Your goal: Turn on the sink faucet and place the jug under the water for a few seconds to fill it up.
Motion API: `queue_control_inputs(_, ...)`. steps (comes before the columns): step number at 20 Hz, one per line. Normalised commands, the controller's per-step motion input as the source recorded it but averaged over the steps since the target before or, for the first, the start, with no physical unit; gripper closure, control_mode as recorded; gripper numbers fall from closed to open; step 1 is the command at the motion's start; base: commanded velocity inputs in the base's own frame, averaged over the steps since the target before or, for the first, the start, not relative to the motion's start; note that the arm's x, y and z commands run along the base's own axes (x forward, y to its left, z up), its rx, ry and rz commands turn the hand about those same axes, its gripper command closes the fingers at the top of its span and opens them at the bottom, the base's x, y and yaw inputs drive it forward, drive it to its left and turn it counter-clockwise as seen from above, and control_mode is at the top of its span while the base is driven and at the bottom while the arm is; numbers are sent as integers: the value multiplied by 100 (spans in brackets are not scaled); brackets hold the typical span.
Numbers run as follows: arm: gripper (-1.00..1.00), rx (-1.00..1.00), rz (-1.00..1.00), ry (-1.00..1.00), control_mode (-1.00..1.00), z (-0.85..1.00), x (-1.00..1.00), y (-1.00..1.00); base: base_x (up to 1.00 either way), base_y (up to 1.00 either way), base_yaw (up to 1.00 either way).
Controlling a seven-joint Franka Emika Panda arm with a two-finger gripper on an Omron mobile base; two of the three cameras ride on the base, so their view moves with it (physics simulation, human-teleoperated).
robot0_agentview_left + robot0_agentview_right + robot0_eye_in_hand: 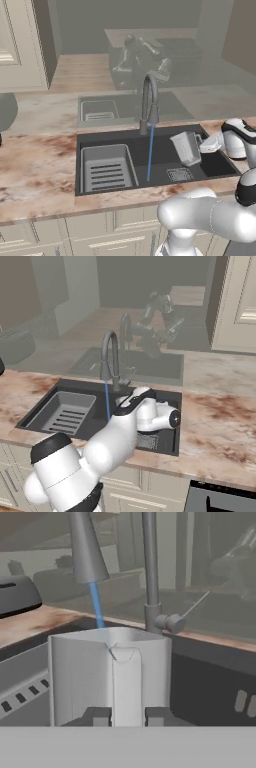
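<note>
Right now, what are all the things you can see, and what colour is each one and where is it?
sink faucet: one, dark grey, behind the sink, running.
water: one stream, bright blue, falling from the nozzle into the sink.
sink: one, black, set into the counter.
rack insert: one, light grey, in the sink's left part.
jug: one, translucent grey, held over the sink, right of the stream.
toaster: one, dark grey, on the counter left of the sink.
counter: one, pinkish marble, around the sink.
gripper: one, dark jaws closed on the jug's handle.
</note>
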Motion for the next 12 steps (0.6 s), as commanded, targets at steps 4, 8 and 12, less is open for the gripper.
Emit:
queue_control_inputs(4,100,0,0,-19,-100,0,1,20,0,0,0)
queue_control_inputs(8,100,-2,0,-15,-100,-3,0,25,0,0,0)
queue_control_inputs(12,100,-4,0,-5,-100,-19,8,22,0,0,0)
